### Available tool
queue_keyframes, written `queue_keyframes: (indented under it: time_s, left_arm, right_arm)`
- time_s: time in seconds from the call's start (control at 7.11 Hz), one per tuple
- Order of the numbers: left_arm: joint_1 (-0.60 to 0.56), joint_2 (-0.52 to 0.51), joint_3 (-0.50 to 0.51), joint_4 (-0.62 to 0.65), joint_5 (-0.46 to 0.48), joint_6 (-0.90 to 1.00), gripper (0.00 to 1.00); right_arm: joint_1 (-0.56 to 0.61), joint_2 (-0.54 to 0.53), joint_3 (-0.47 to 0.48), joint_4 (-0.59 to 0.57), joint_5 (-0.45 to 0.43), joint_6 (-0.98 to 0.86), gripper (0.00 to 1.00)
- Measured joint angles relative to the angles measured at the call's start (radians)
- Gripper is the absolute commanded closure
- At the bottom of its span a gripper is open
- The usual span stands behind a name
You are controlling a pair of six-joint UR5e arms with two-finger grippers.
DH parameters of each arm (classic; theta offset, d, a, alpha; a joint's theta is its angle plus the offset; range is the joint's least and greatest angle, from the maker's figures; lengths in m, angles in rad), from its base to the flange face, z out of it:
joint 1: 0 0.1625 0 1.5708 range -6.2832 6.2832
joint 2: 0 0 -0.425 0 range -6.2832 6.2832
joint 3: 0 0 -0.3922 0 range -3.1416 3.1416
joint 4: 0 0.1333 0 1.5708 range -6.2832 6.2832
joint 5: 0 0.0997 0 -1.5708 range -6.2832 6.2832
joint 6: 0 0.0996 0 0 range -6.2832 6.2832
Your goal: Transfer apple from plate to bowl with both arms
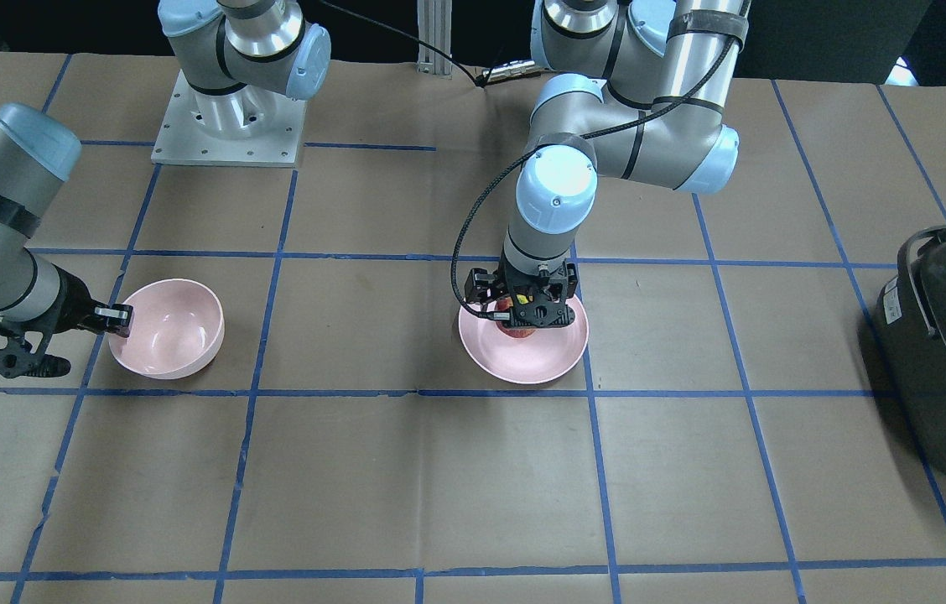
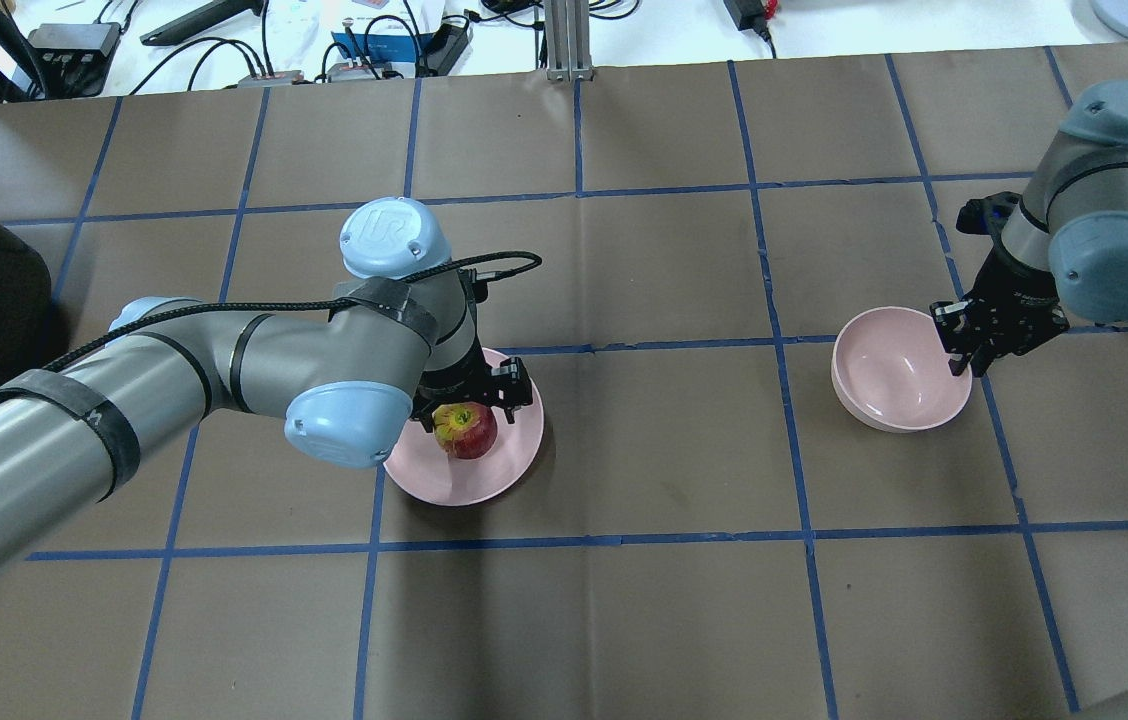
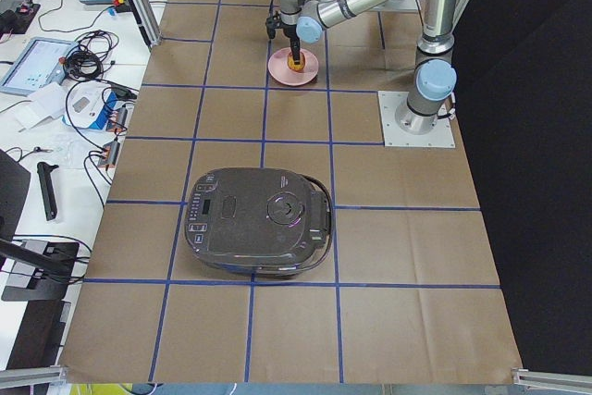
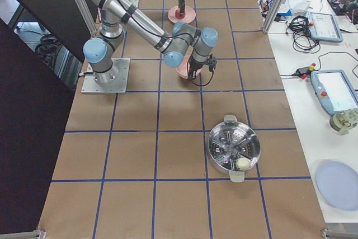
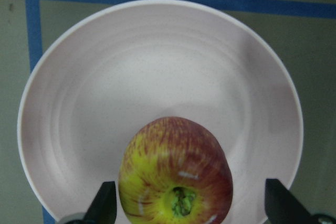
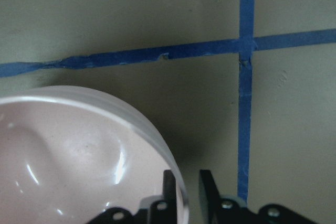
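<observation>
Apple [image 5: 176,174]: it lies on the plate [image 5: 157,51], about in the middle, with the stem end turned up to the wrist camera.
Apple, handling: I judge it firm and rather light, and it will not give under the fingers. The skin looks smooth and the body is round, so it can slip or roll away if only one finger pushes it.
Apple, where to hold: across the widest part, one finger on each side and low enough that it cannot pop upward. The stem hollow is better left alone.
Apple, look: red with yellow streaks, yellow-green around a short dark stem. I see no bruise.
Left tool [image 5: 190,205]: it is spread wide, one finger on each side of the apple. The left finger is just beside the skin and the right one is apart from it, so nothing is held yet.
Plate: pale pink, shallow, flat on the surface [image 2: 624,450].
Bowl [image 2: 899,385]: pale pink, deep and glossy, with nothing inside. It stands well apart from the plate.
Right tool [image 6: 188,195]: the fingers are about half open, one inside the bowl's rim and one outside. It is closing on the rim.
Surface: brown paper with a grid of blue tape.
</observation>
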Motion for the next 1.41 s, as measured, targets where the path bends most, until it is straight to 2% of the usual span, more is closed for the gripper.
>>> queue_keyframes:
  time_s: [0.28, 0.42, 0.56, 0.84, 1.27, 1.41]
  left_arm:
    - [0.001, -0.009, 0.004, 0.005, 0.001, 0.006, 0.51]
    - [0.001, -0.014, 0.006, 0.011, 0.002, 0.008, 0.71]
    - [0.001, -0.015, 0.008, 0.017, 0.006, 0.016, 0.74]
    - [-0.002, 0.006, 0.033, 0.019, 0.091, 0.064, 0.74]
    - [-0.029, 0.104, 0.162, -0.137, 0.078, 0.071, 0.74]
    - [-0.05, 0.125, 0.188, -0.184, 0.072, 0.071, 0.74]
  right_arm:
    - [0.009, -0.039, -0.022, 0.046, 0.072, 0.078, 0.95]
    - [0.032, -0.064, -0.033, 0.071, 0.127, 0.129, 0.95]
    - [0.083, -0.076, -0.038, 0.084, 0.166, 0.182, 0.95]
    - [0.216, -0.073, -0.033, 0.085, 0.231, 0.273, 0.94]
    - [0.305, -0.042, -0.014, 0.079, 0.275, 0.321, 0.91]
    - [0.308, -0.031, -0.007, 0.079, 0.271, 0.322, 0.78]
